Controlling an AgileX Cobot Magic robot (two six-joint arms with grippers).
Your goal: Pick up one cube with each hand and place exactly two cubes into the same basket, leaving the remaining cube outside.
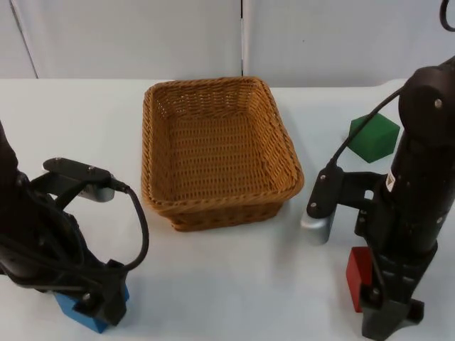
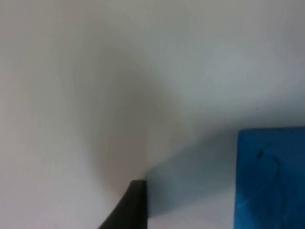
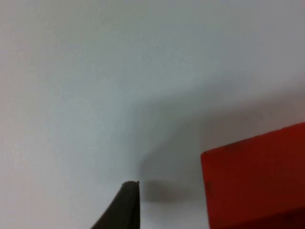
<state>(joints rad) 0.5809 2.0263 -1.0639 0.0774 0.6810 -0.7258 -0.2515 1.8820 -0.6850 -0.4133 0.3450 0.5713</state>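
Left tool (image 1: 96, 312) sits low at the blue cube (image 1: 75, 310) near your front desk edge, and the right tool (image 1: 387, 312) is down at the red cube (image 1: 357, 277) on the other side. Both tools are open, so don't assume a grip.

Biggest risk: both cubes sit close to the near edge of the desk (image 1: 213, 284), and an off-center squeeze could shove one off. Wrist views show each cube beside one fingertip, not clearly centered.

The wicker basket (image 1: 153, 142) is between the arms with open desk around it. The green cube (image 1: 373, 138) sits near the right arm, so swing wide of it.
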